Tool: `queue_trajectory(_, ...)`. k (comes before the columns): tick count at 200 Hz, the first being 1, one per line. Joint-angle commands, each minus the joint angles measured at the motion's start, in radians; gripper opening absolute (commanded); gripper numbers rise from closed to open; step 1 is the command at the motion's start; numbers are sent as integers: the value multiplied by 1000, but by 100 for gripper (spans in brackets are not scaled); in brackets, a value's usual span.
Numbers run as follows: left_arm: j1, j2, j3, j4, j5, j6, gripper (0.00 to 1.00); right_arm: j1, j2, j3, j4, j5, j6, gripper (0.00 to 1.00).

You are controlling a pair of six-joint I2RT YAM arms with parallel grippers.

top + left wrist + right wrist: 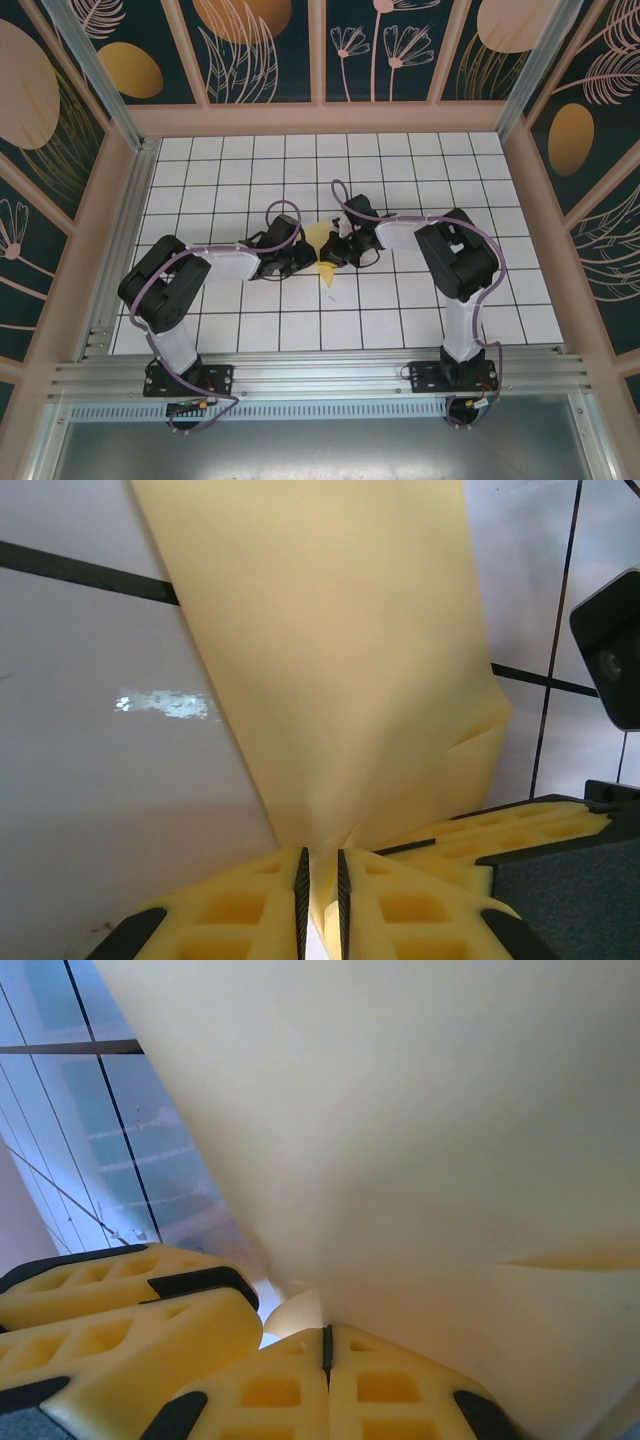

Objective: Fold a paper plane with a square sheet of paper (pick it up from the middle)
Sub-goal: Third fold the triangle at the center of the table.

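White tiled counter (400,300), arms meeting mid-field. My left gripper (320,858) is nearly closed, pinching the paper (318,236), which rises just ahead of it. My right gripper (326,1332) is clamped tight on the paper too. I'd keep both pinches level and tension gently, so the crease lands straight without tearing. No tray or bin involved.

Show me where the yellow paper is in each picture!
Top view: the yellow paper is in the middle of the table, between the left claw and the right claw.
Left wrist: it fills the upper middle and narrows down into the claw's pinch.
Right wrist: it spreads across the top and right, pinched at the bottom.
Shared landmark: the white tiles with dark lines.
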Motion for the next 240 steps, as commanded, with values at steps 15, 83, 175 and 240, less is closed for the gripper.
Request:
queue_trajectory(15, 4, -46, -14, 30, -30, -10, 17, -4, 28, -11, 4, 8, -18, 0)
queue_trajectory(83, 3, -18, -16, 53, -5, -9, 19, -5, 30, -11, 1, 7, -17, 0)
queue_trajectory(175, 3, 33, -11, 70, 41, -19, 17, -6, 30, -13, 4, 8, -17, 0)
queue_trajectory(240, 3, 41, -18, 85, 69, -16, 13, -6, 30, -13, 4, 8, -14, 0)
